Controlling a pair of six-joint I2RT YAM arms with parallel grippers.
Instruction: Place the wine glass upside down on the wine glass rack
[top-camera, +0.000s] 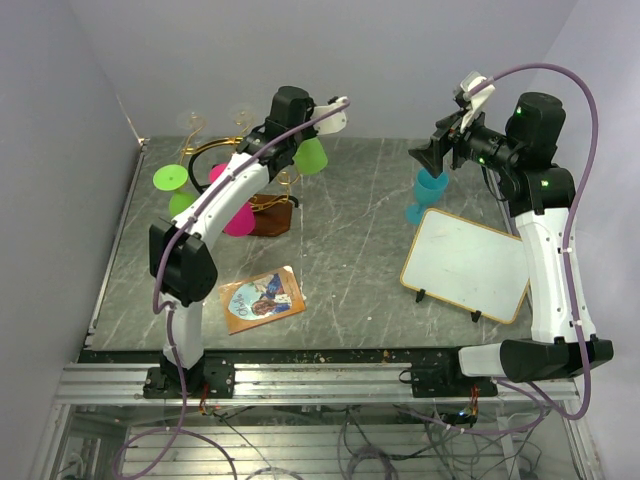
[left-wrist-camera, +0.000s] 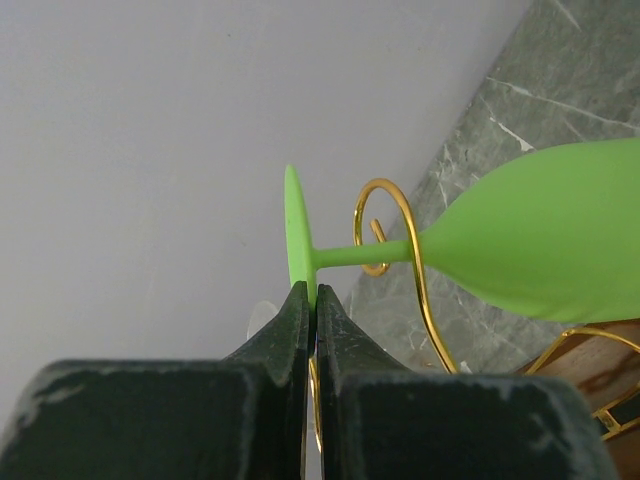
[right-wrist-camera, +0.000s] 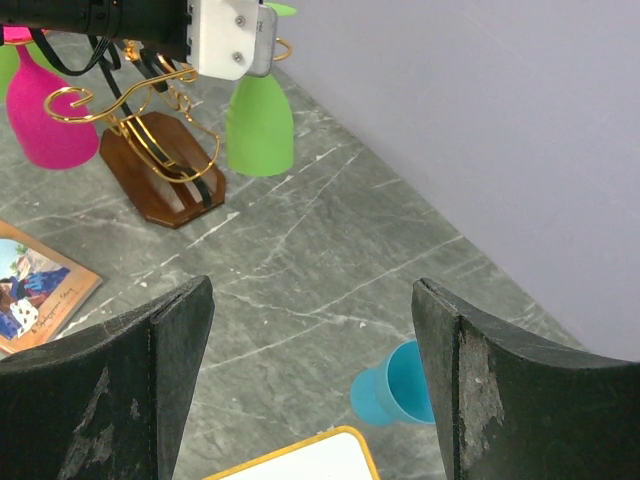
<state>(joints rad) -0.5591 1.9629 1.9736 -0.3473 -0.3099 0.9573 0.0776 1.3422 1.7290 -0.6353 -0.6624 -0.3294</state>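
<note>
Green wine glass: mouth down, foot up, long axis about upright (matte, opaque, tulip-shaped bowl).
Place: stem crosses a gold curl of the wine glass rack, bowl hanging beside its wooden base, above the desk.
Left end effector: pinched together on the foot's edge.
Right end effector: fingers wide apart.

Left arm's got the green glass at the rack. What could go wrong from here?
1. The left gripper pinches only the thin foot edge of the green wine glass; it could slip or twist out.
2. The stem crosses the gold scroll of the wine glass rack, but seating is unclear; releasing now may drop it.
3. The pink glass is close by; withdrawing could knock it.
</note>
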